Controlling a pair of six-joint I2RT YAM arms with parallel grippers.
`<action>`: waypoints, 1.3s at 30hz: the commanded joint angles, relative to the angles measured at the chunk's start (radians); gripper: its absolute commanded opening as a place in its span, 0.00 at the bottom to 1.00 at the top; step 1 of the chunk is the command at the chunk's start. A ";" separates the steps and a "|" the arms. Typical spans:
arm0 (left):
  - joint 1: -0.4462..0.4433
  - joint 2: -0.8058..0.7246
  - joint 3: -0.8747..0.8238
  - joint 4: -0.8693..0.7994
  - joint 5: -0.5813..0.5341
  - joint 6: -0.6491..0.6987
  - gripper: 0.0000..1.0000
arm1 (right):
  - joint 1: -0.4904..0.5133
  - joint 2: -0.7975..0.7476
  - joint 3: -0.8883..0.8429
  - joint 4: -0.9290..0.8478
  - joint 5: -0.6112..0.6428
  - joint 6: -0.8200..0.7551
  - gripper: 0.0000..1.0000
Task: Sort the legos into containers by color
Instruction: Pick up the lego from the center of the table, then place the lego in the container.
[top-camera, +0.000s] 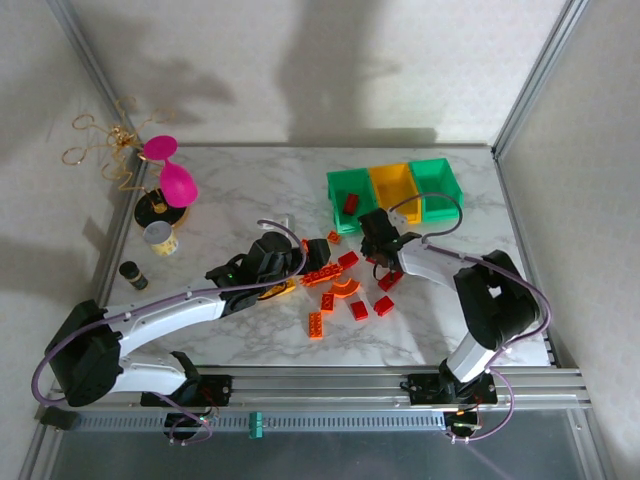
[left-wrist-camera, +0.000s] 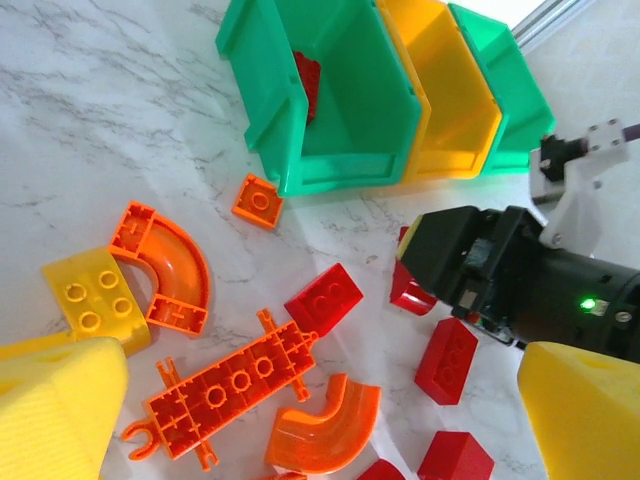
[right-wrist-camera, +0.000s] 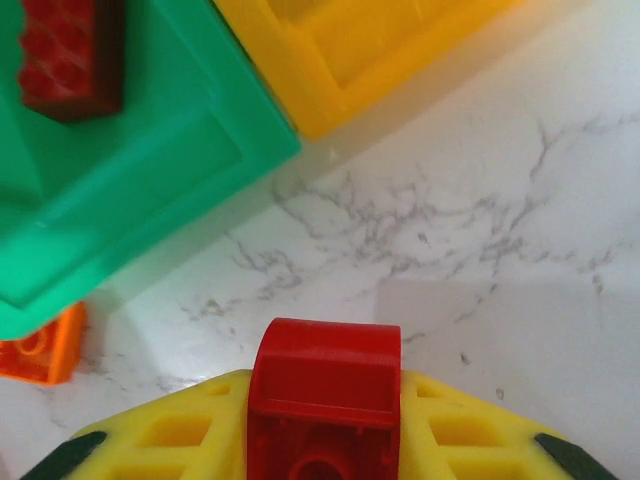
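Right gripper (right-wrist-camera: 325, 440) clamps a red lego (right-wrist-camera: 325, 365) over the marbled table (right-wrist-camera: 480, 230), pale walls (top-camera: 300, 60) around; left gripper (left-wrist-camera: 320, 410) gapes.

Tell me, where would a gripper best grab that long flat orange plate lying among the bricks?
Across its two long edges near the middle, coming straight down. The long orange plate lies flat, underside up; its ends carry little prongs, and one end sits close to a red brick. The middle edges look straight and free.
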 joint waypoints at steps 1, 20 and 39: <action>-0.005 -0.044 0.037 -0.006 -0.052 0.038 1.00 | 0.008 -0.021 0.082 -0.005 0.063 -0.101 0.29; 0.076 0.009 0.123 -0.023 -0.093 0.053 1.00 | -0.079 0.427 0.638 0.001 0.061 -0.404 0.45; 0.007 -0.044 0.038 -0.011 -0.005 0.009 1.00 | -0.076 -0.109 0.128 -0.064 -0.065 -0.271 0.72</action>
